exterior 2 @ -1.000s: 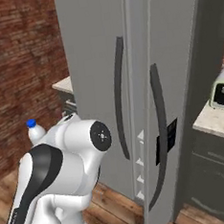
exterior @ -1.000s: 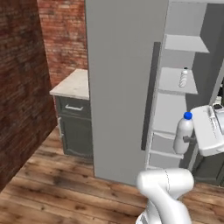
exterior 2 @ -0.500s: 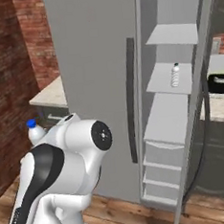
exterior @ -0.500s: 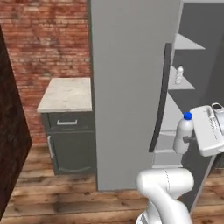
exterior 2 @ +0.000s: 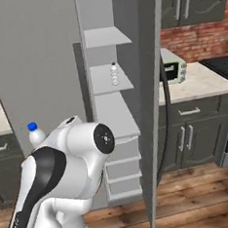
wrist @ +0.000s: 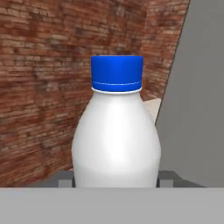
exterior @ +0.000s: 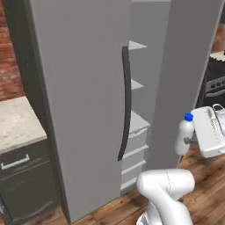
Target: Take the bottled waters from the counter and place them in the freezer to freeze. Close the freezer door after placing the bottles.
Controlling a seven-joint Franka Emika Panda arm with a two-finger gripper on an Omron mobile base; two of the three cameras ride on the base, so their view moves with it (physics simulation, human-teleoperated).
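One bottle [exterior 2: 114,74] already stands on a freezer [exterior 2: 109,94] shelf; your gripper [exterior: 190,140] is clamped on the second bottle [exterior: 184,134] (upright, beside the open freezer door [exterior: 83,101]). You've still to shelve it and close up

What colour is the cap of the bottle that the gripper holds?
Blue. The cap sits on the white-looking bottle, clearest in the hand view.
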